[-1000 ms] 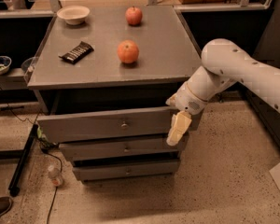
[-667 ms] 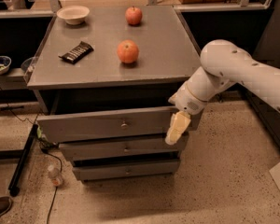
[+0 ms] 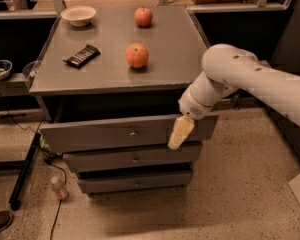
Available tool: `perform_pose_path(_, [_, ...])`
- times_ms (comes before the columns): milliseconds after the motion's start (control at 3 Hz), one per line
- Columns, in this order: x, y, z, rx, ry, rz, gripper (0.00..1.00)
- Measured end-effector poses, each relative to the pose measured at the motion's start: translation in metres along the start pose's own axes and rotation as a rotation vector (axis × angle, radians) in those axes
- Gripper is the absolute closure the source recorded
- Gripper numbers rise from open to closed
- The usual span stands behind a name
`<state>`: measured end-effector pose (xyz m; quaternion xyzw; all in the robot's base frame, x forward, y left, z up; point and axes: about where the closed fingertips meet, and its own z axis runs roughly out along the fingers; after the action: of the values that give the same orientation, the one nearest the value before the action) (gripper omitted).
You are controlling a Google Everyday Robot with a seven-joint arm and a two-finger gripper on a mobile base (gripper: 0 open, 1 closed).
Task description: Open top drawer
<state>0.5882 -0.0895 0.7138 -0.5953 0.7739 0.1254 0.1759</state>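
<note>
Grey top drawer (image 3: 105,135) juts a little forward of the two narrower drawers below as the robot's gripper (image 3: 181,132) hangs at its front.
Its flat, matt panel carries a small round knob (image 3: 133,132). The cream, wedge-shaped gripper overlaps the panel's 3 o'clock end; clenched or released, one cannot tell. On the smooth counter (image 3: 175,59): a round orange (image 3: 137,55) at centre, a pale bowl (image 3: 78,15) at 11 o'clock, a dark ridged snack bar (image 3: 81,55) at 9 o'clock.

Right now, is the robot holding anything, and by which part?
Cannot tell. The gripper sits at the front of the top drawer, well right of its knob.
</note>
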Motion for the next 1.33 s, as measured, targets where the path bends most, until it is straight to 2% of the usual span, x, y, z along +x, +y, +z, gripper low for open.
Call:
perform_pose_path(667, [-0.014,-0.006,0.018,-0.038,-0.006,-0.024,0.00])
perform_pose_path(1333, [-0.004,0.000,0.036,-0.115,-0.007,-0.010,0.00])
